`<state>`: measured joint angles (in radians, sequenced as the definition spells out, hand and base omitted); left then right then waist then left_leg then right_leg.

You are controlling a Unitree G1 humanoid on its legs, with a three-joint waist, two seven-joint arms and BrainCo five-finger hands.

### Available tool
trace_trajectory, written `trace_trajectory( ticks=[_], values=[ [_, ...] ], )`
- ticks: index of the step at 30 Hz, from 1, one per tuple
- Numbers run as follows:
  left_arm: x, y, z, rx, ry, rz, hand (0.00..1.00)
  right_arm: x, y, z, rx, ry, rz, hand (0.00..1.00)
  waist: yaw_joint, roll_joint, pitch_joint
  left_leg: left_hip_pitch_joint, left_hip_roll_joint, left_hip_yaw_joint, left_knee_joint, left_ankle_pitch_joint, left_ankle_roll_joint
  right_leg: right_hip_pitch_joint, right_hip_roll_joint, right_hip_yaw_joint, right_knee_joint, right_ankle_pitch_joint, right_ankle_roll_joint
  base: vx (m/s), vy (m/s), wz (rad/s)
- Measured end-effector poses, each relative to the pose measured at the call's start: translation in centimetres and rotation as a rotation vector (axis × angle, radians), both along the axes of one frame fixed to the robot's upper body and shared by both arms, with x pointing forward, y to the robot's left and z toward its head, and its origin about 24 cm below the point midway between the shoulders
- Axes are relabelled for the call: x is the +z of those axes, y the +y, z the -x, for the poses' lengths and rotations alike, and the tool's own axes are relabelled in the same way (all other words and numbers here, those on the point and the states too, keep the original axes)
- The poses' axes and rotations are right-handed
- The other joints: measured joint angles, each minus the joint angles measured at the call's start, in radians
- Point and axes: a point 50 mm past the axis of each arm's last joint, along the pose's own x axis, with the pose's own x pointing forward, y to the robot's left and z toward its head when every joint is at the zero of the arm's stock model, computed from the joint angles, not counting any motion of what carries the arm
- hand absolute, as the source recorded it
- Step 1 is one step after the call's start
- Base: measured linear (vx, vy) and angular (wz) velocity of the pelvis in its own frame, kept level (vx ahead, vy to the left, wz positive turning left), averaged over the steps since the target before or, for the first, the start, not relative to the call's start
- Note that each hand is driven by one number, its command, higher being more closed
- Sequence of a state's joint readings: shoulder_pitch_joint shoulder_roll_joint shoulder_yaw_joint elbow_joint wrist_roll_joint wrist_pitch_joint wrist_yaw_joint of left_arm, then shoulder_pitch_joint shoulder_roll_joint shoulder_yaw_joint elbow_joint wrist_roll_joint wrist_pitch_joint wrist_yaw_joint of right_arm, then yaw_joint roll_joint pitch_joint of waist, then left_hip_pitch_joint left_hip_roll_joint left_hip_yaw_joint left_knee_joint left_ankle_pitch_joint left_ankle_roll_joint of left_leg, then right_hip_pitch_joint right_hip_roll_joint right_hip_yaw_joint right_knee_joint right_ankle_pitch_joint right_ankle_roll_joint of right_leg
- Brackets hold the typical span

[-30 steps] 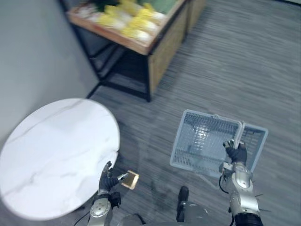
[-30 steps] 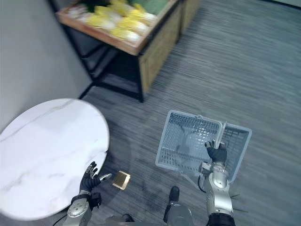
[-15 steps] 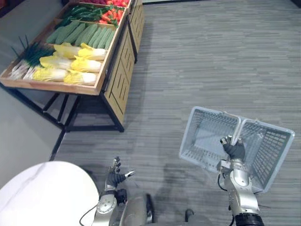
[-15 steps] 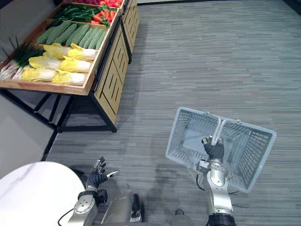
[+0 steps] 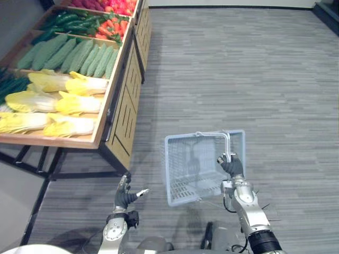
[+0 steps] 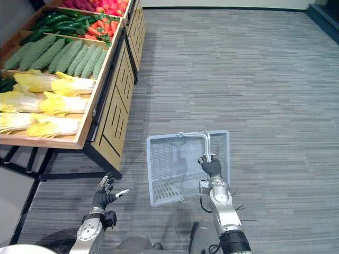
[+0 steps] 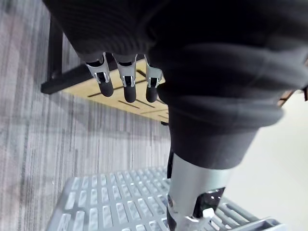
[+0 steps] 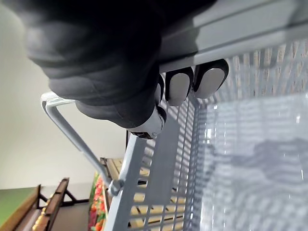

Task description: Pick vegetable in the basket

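Half a second on, my view has turned: the vegetables lie on the stand near my open left hand, so picking may start, while my right hand clasps the handle of the empty basket.

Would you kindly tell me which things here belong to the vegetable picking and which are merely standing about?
Job: basket, gripped by right hand; open left hand; cabbages; green gourds; carrots.
Standing about: wooden stand; grey floor.
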<state>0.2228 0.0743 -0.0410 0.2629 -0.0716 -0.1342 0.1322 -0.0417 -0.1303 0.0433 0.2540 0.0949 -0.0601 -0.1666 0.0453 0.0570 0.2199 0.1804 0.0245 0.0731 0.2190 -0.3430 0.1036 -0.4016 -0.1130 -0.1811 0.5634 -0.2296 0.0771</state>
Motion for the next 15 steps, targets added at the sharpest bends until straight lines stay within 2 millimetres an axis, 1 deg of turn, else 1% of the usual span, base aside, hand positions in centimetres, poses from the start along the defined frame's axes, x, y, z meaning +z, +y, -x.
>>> trace_trajectory(
  ticks=[1,2,3,4,5,6,7,8,9,10,11,12,13,14,15],
  values=[
    [0.0,-0.1,-0.2,-0.003,-0.003,0.002,0.00,0.0,-0.2,0.0,-0.005,0.000,0.003,1.00,-0.008,-0.002,0.000,0.017,0.006,-0.014,-0.005,-0.001,-0.022,-0.008,0.016,0.020,-0.113,0.060,0.007,0.74,-0.153,0.84],
    [0.1,-0.2,-0.5,-0.006,-0.010,0.001,0.00,0.0,-0.4,0.1,-0.013,0.003,0.008,1.00,-0.014,-0.015,-0.002,0.058,0.010,-0.043,-0.007,-0.015,-0.053,-0.004,0.034,0.079,-0.315,0.189,0.010,0.65,-0.160,0.57],
    [0.2,-0.1,-0.6,-0.007,-0.012,-0.004,0.00,-0.2,-0.5,0.2,-0.014,0.010,0.015,1.00,-0.014,-0.025,-0.007,0.079,0.010,-0.057,-0.004,-0.029,-0.079,0.000,0.042,0.114,-0.404,0.257,-0.002,0.70,-0.233,0.88],
    [0.0,0.3,-0.4,-0.009,0.000,-0.022,0.00,-0.6,-0.8,0.6,-0.022,0.029,0.019,1.00,-0.028,-0.053,-0.010,0.147,0.002,-0.107,0.013,-0.059,-0.124,0.024,0.036,0.177,-0.448,0.408,-0.031,0.74,-0.280,0.79],
    [-0.1,0.2,-0.5,-0.009,0.005,-0.018,0.00,-0.6,-1.1,0.8,-0.031,0.033,0.025,1.00,-0.031,-0.038,-0.012,0.162,0.020,-0.125,0.028,-0.063,-0.130,0.026,0.043,0.179,-0.402,0.470,-0.025,0.87,-0.327,0.91],
    [0.0,-0.3,-0.8,-0.006,-0.005,0.003,0.00,-0.3,-1.9,0.6,-0.062,0.022,0.035,1.00,-0.029,0.026,-0.017,0.122,0.083,-0.166,0.148,-0.026,-0.143,0.020,0.090,0.127,-0.286,0.374,-0.048,0.71,-0.268,0.47],
    [0.2,-0.4,-1.0,-0.004,-0.014,0.005,0.00,-0.3,-2.1,0.6,-0.075,0.021,0.030,1.00,-0.028,0.030,-0.016,0.092,0.087,-0.183,0.226,0.013,-0.149,0.023,0.097,0.111,-0.255,0.340,-0.060,0.65,-0.290,0.46],
    [0.3,-0.5,-1.3,0.000,-0.024,0.010,0.00,-0.4,-2.2,0.7,-0.079,0.023,0.031,1.00,-0.027,0.037,-0.012,0.029,0.103,-0.194,0.377,0.100,-0.189,0.058,0.110,0.089,-0.244,0.295,-0.070,0.65,-0.254,0.45],
    [0.4,-0.8,-1.4,0.006,-0.030,0.025,0.00,-0.4,-2.3,0.7,-0.086,0.025,0.030,1.00,-0.018,0.049,-0.003,-0.064,0.134,-0.193,0.605,0.207,-0.239,0.144,0.117,0.061,-0.278,0.264,-0.080,0.63,-0.232,0.53],
    [0.5,-1.1,-1.4,0.000,-0.036,0.034,0.00,-0.5,-2.2,0.8,-0.088,0.029,0.024,1.00,-0.013,0.056,0.001,-0.119,0.163,-0.172,0.724,0.195,-0.235,0.193,0.128,0.046,-0.306,0.256,-0.090,0.58,-0.151,0.49],
    [0.9,-1.6,-1.6,-0.009,-0.053,0.042,0.00,-0.6,-2.6,1.0,-0.119,0.033,0.027,1.00,0.003,0.052,0.006,-0.213,0.191,-0.114,0.855,0.153,-0.207,0.284,0.135,0.034,-0.365,0.251,-0.097,0.52,-0.128,0.40],
    [1.4,-1.7,-1.7,-0.008,-0.078,0.045,0.00,-0.4,-3.0,1.0,-0.139,0.024,0.032,1.00,0.021,0.040,0.011,-0.289,0.183,-0.052,0.864,0.116,-0.166,0.358,0.121,0.029,-0.421,0.251,-0.097,0.50,-0.103,0.33],
    [1.7,-1.6,-1.9,-0.007,-0.094,0.045,0.00,-0.2,-3.3,1.0,-0.156,0.014,0.032,1.00,0.027,0.035,0.014,-0.324,0.178,-0.017,0.837,0.094,-0.150,0.390,0.112,0.023,-0.449,0.251,-0.097,0.46,-0.050,0.38],
    [2.5,-1.6,-2.0,0.003,-0.130,0.042,0.00,0.0,-3.9,1.0,-0.188,-0.005,0.022,1.00,0.028,0.034,0.015,-0.391,0.164,0.032,0.738,0.061,-0.136,0.440,0.094,0.005,-0.496,0.246,-0.089,0.41,0.012,0.44],
    [3.5,-1.4,-2.3,0.013,-0.177,0.035,0.00,0.3,-4.9,1.2,-0.234,-0.021,0.012,1.00,0.027,0.031,0.019,-0.437,0.149,0.073,0.590,0.057,-0.133,0.477,0.076,-0.016,-0.519,0.228,-0.063,0.39,0.044,0.50]
  ],
)
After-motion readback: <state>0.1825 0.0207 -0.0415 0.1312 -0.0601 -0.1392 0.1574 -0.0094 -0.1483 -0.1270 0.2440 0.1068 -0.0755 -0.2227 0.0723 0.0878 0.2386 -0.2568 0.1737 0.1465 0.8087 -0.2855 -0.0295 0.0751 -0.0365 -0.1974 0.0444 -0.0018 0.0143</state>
